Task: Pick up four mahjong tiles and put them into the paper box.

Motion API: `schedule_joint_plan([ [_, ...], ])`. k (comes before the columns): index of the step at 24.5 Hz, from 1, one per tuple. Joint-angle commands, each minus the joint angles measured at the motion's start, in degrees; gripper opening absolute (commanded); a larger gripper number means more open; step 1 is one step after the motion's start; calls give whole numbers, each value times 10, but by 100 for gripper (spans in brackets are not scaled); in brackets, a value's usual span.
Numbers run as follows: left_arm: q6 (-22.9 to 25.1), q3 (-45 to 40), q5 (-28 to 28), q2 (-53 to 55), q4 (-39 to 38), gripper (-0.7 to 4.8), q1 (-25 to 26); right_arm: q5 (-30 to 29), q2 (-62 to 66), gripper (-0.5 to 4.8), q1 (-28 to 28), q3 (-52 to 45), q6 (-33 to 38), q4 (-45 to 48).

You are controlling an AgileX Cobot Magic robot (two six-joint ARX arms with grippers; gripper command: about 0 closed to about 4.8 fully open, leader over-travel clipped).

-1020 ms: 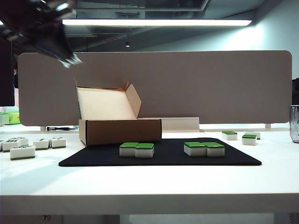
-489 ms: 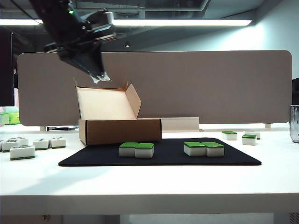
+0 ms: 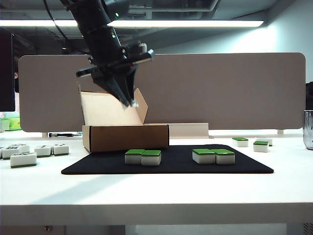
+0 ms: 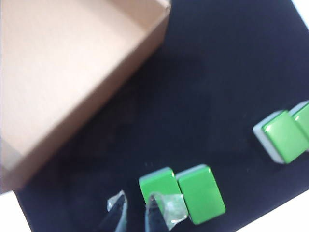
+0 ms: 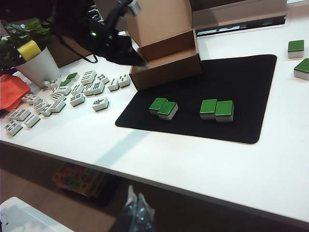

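Four green-backed mahjong tiles lie in two pairs on the black mat point(image 3: 244, 166): one pair point(image 3: 143, 156) in front of the paper box point(image 3: 127, 137), the other pair point(image 3: 213, 155) further right. The box stands open with its lid flap up. My left gripper point(image 3: 129, 102) hangs above the box's front right part, pointing down. In the left wrist view its taped tips point(image 4: 136, 200) stand a narrow gap apart with nothing between them, beside the nearer tile point(image 4: 158, 186) of the left pair; the other pair point(image 4: 285, 135) lies beyond. My right gripper point(image 5: 136, 198) is shut, held high off the table's front edge.
Several white-faced tiles point(image 3: 23, 157) lie on the table left of the mat, and spare green-backed tiles point(image 3: 260, 146) at the right. A grey partition point(image 3: 220, 88) stands behind. A plant pot point(image 5: 36, 65) and red cloth point(image 5: 10, 89) sit far left. A glass point(image 3: 308, 129) stands at the right edge.
My left arm has swung down and to the right from the upper left corner to above the box. Its jaws keep the same narrow gap. Tiles, box and right arm are unmoved.
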Motion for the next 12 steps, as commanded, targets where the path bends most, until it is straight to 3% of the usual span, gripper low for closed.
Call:
schedule_joint_plan([
  [1, -42, 50, 2, 40, -64, 54, -5, 0, -7, -1, 0, 2, -2, 6],
  [4, -63, 62, 6, 59, -87, 104, -6, 1, -7, -1, 0, 2, -2, 6],
  [9, -82, 62, 22, 80, -120, 345, -6, 0, -7, -1, 0, 2, -2, 6],
  [12, -93, 62, 32, 83, -119, 360, -12, 0, -7, -1, 0, 2, -2, 6],
])
